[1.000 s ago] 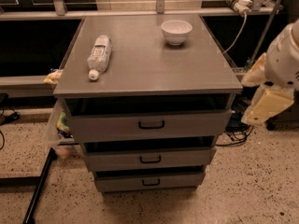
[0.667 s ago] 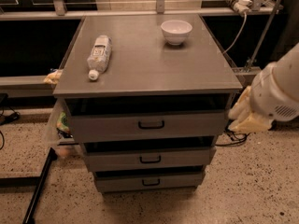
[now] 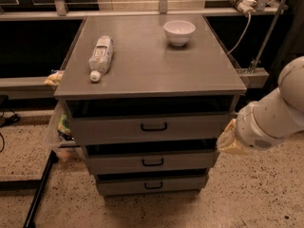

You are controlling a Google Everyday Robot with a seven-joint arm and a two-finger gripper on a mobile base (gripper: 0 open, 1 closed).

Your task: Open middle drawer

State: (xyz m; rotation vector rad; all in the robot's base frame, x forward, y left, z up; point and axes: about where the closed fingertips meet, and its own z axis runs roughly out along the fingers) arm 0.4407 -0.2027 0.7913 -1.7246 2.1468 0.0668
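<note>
Pincer (image 3: 229, 140) hangs just right of the middle drawer (image 3: 118, 163), likely lining up for its black handle (image 3: 153, 162); wide or narrow, I cannot tell. That drawer looks shut, second of three. Bottle (image 3: 100, 56) and bowl (image 3: 179, 31) rest on the surface (image 3: 152, 70) above.

No legible txt, even bottle label (image 3: 100, 52).

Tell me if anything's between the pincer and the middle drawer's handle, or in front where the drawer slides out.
Nothing visible does. The pincer hangs off the right front corner of the cabinet, level with the gap above the middle drawer. The drawer's black handle is uncovered, and nothing shows on the floor in front of it.
</note>
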